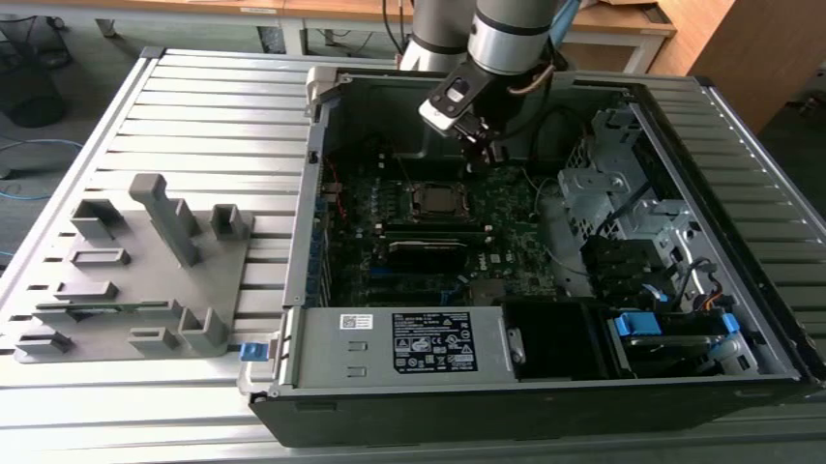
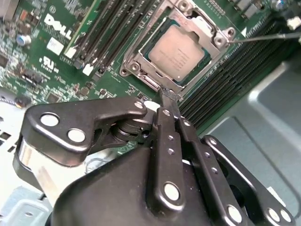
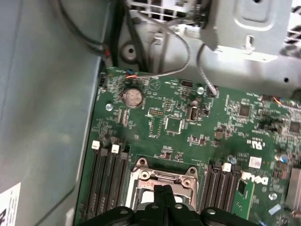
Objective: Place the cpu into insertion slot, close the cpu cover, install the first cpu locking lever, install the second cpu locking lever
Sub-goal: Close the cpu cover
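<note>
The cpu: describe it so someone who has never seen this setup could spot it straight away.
Look inside the open computer case at the green motherboard. Near its middle, between two banks of long black memory slots, sits a square metal cpu cover. The cpu is the flat, dull grey-silver square showing through that frame, unlike the narrow black slots beside it.

My slatted grey desk (image 1: pixel 207 106) has wooden tables (image 1: pixel 626 21) behind it; a black wire bin (image 1: pixel 26 72) stands at the exterior view's left, a wooden cabinet (image 1: pixel 755 48) at its right.
</note>
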